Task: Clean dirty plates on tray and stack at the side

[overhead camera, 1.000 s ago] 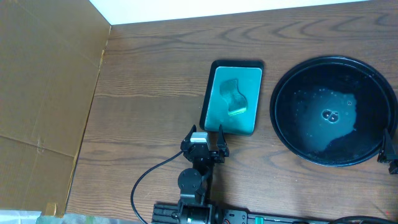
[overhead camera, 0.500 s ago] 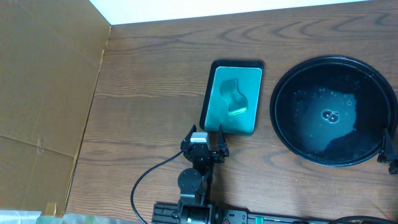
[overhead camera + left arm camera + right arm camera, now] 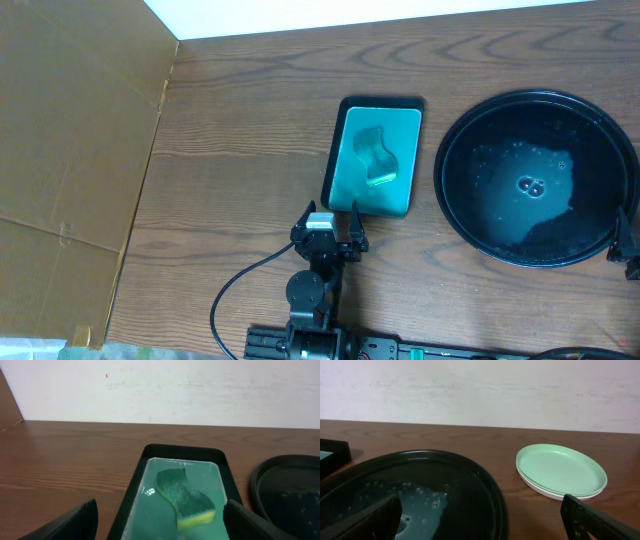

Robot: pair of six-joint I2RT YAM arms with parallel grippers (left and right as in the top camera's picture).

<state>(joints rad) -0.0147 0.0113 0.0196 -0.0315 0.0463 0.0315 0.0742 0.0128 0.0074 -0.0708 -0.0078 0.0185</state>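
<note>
Overhead view: both claws released, nothing held; plates stacked off the tray.
Left claw (image 3: 330, 218) sits with its jaws spread wide, just short of the near edge of the teal tray (image 3: 343, 150). The sponge (image 3: 375, 158) lies in that tray straight ahead of it. Right claw (image 3: 485, 522) is also spread wide, at the near rim of the black tray (image 3: 470, 190), which lies ahead and to its left, glossy, with a wet film and droplets. The plates (image 3: 561, 470) rest on the counter (image 3: 240, 150) ahead and to the right of the right claw, beside the black tray and apart from it. They are nested in a stack with at least two rims showing. A cardboard panel (image 3: 70, 150) stands far off to the left claw's left.
</note>
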